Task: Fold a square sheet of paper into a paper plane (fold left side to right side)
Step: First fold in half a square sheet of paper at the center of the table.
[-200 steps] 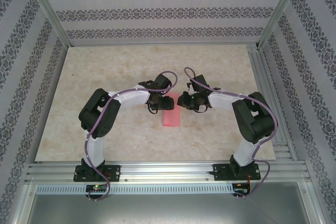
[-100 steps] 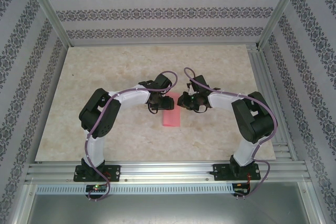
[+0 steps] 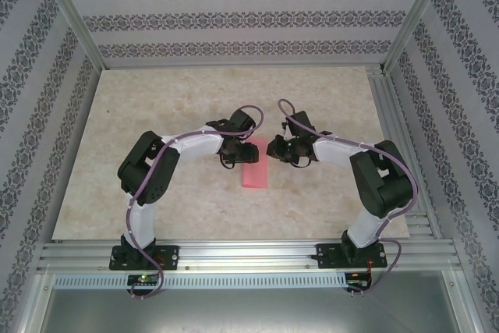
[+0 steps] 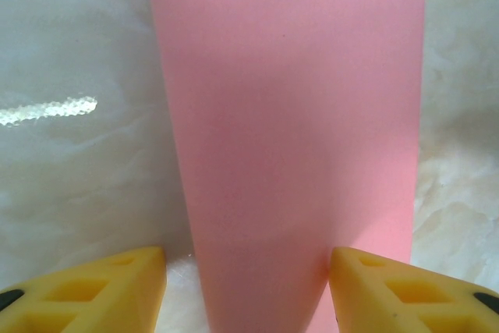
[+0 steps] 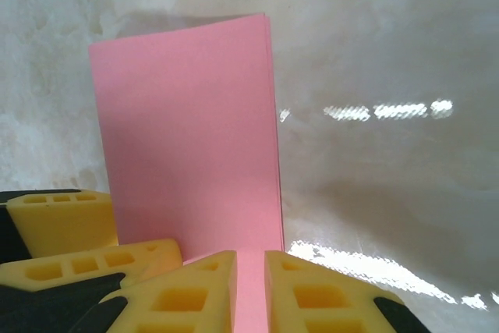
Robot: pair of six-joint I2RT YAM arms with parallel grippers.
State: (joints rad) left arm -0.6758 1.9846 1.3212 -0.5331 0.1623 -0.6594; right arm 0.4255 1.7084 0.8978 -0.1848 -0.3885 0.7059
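2 limp-looking layers of pink paper (image 3: 253, 174); pinch an edge. Left gripper (image 4: 248, 271) jaws apart astride it, right gripper (image 5: 249, 271) jaws nearly together.

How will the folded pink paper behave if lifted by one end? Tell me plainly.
The pink paper looks thin, two layers lying flat, so it probably droops if lifted by one end. The table shines with glare, so a push likely slides it.

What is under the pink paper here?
The pink paper lies on the marbled table, visible beside it. The patch directly underneath is covered, so anything there cannot be seen.
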